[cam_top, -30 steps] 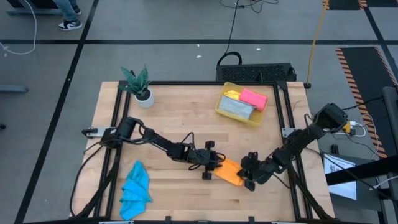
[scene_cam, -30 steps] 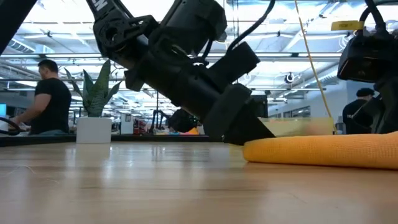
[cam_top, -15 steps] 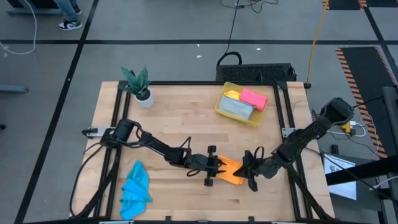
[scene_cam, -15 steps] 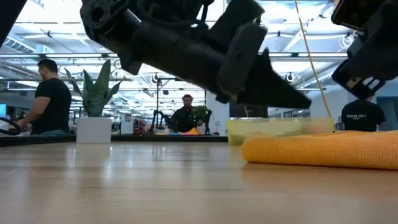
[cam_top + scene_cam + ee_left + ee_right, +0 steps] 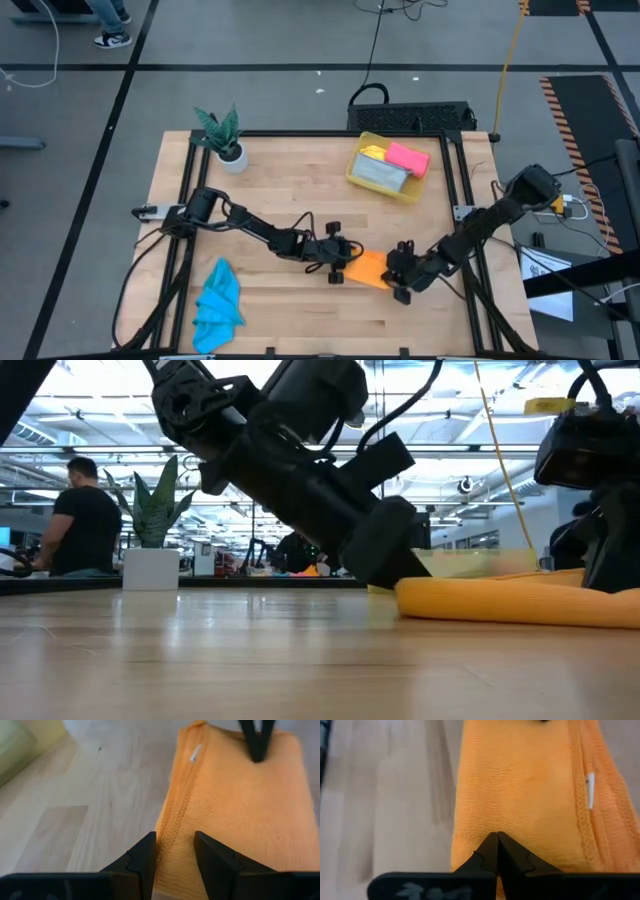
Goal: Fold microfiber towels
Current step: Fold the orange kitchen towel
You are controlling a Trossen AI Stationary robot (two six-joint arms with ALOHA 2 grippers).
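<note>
Left gripper (image 5: 175, 852): fingers slightly apart, straddling the hemmed edge of the orange towel (image 5: 368, 269). Right gripper (image 5: 497, 851): fingers together, tips on the towel's opposite edge. The folded towel lies at the table's (image 5: 280, 190) 5 o'clock.

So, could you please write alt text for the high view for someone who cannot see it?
Both grippers, left and right, meet at a folded orange towel on a wooden table. A blue towel lies crumpled; a yellow bin holds other towels.
</note>
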